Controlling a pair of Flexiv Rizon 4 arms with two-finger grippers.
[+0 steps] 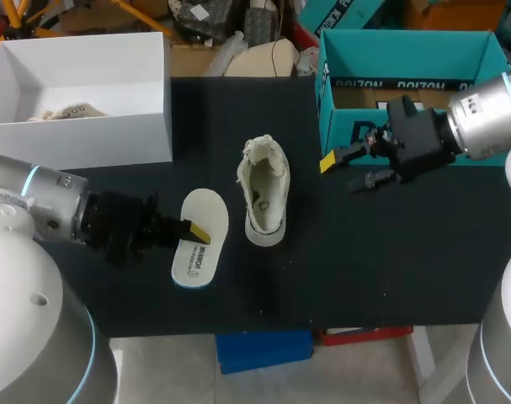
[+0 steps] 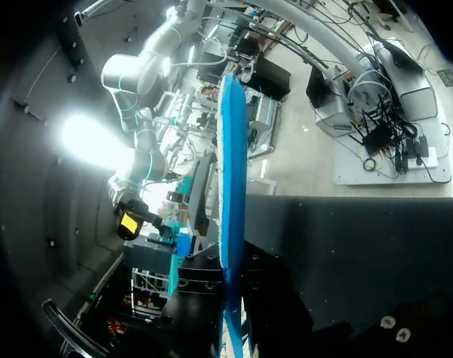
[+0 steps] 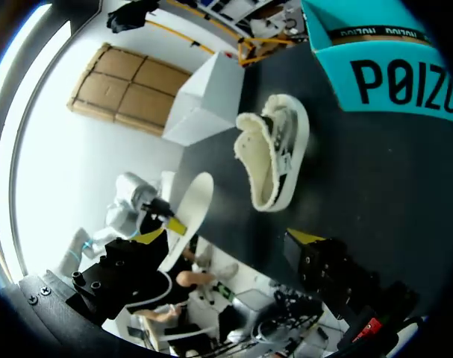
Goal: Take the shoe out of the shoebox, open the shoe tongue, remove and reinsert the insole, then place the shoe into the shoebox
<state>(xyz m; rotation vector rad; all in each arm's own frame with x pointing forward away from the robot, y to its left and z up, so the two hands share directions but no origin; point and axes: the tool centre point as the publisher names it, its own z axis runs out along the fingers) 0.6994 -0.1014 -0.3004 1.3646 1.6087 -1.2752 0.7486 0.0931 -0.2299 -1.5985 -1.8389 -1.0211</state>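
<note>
Left gripper [image 1: 193, 231] clamped across a flat white insole with a blue underside [image 1: 203, 217], gripped near its middle, one yellow tip on top. Insole well above the black table top [image 1: 364, 269], one rounded end close to the table's near edge. Bare black surface on both sides of the fingers.

Just past the insole, ahead of the fingertips: a cream low-cut shoe with a fleecy lining and a dark stripe along the sole [image 1: 266, 198], upright on the table, mouth open upward, parted from the insole by a narrow strip of table.

Beyond the shoe, on its other side: right gripper [image 1: 341, 172], fingers spread wide, nothing between them, above the table and well apart from the shoe. Close behind that gripper, at the table's far corner: a teal open-topped cardboard shoebox [image 1: 404, 52], its front wall near the right wrist.

Off to the left gripper's outer side, toward the far edge: a white open cardboard box [image 1: 78, 143], something beige [image 1: 70, 111] lying inside, open table between box and wrist.
</note>
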